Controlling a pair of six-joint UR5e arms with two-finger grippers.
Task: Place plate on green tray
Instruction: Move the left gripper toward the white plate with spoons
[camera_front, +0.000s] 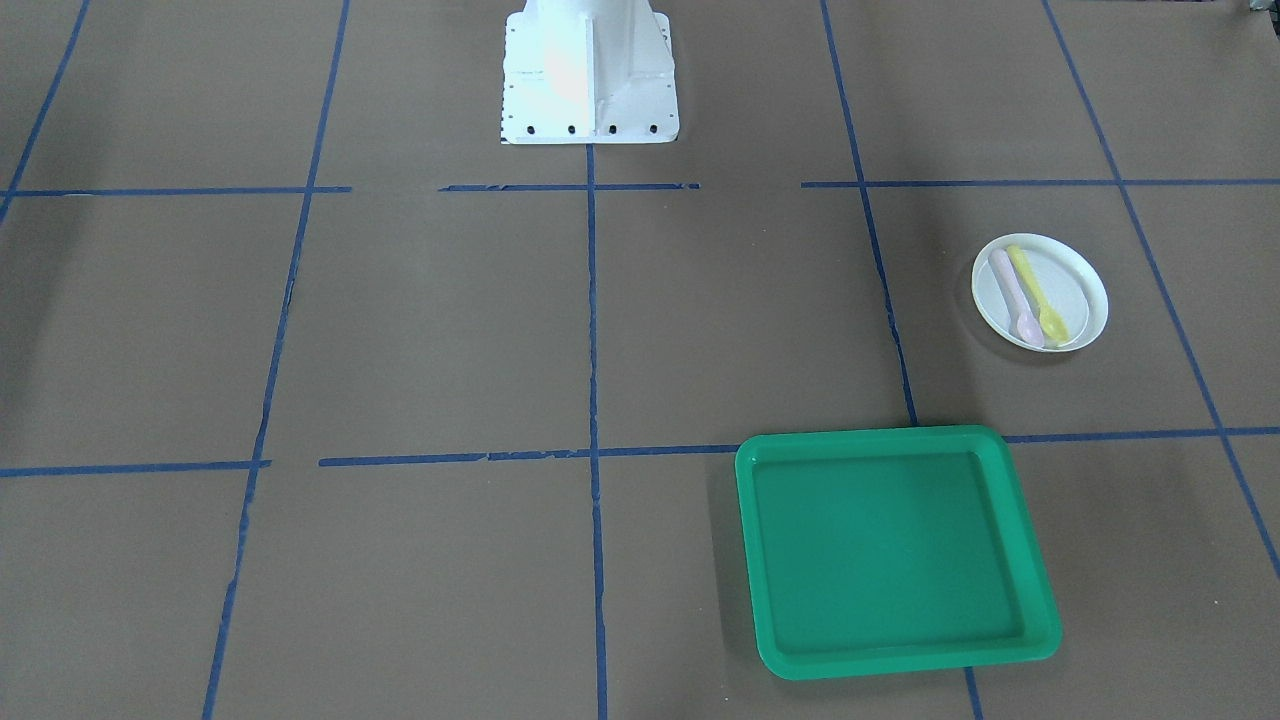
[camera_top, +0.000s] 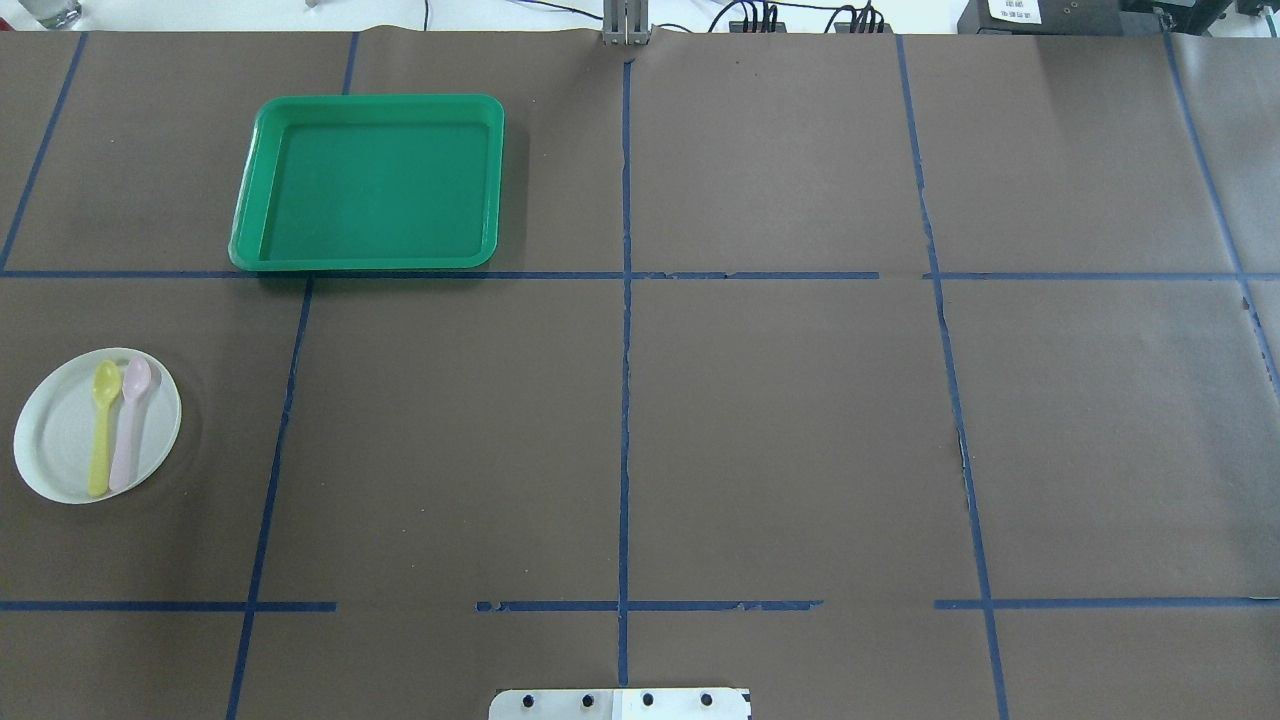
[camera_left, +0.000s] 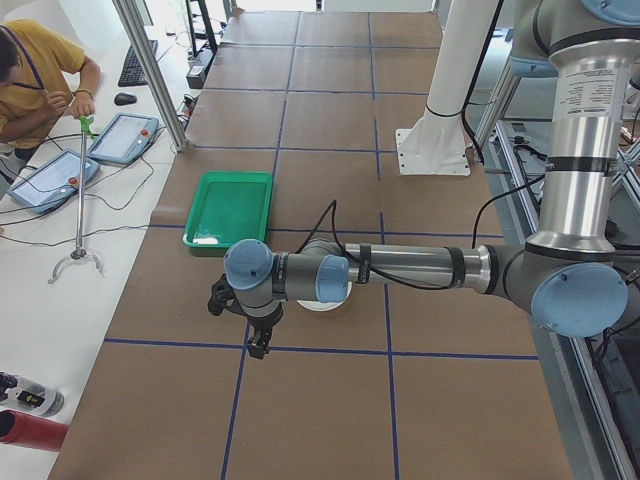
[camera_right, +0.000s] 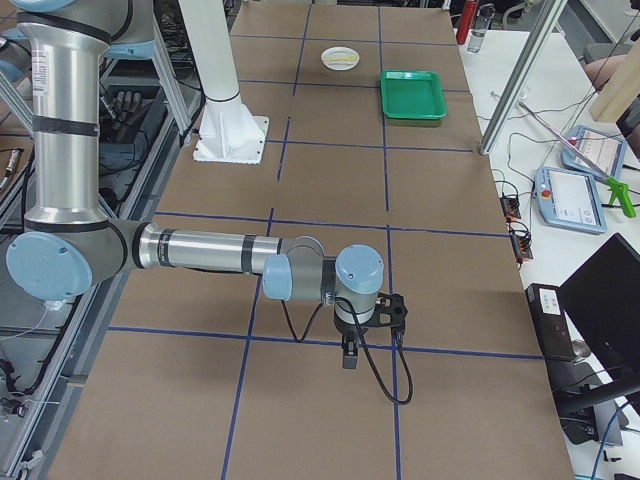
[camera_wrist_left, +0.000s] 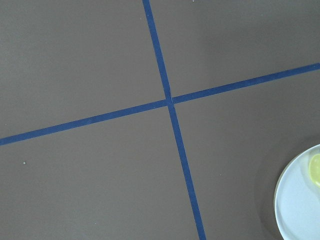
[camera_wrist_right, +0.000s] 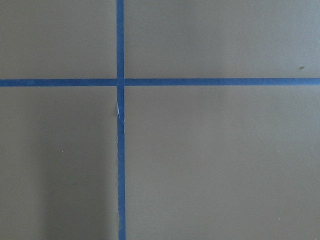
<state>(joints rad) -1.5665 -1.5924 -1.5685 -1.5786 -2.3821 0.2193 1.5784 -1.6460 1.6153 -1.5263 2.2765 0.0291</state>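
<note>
The small white plate (camera_front: 1078, 285) lies on the brown table with a yellow spoon (camera_front: 1040, 295) and a pink spoon (camera_front: 1012, 298) on it. It also shows in the overhead view (camera_top: 55, 445) and at the left wrist view's lower right corner (camera_wrist_left: 300, 205). The green tray (camera_front: 890, 545) lies apart from the plate, with nothing on it (camera_top: 375, 180). My left gripper (camera_left: 260, 345) hangs over the table beside the plate, and the arm hides part of the plate. My right gripper (camera_right: 348, 358) is far from both. I cannot tell whether either is open or shut.
The white robot base (camera_front: 588, 75) stands at the table's robot-side edge. Blue tape lines (camera_top: 625, 400) divide the brown table. An operator (camera_left: 40, 70) with tablets and a grabber pole (camera_left: 80, 190) is beyond the table's far edge.
</note>
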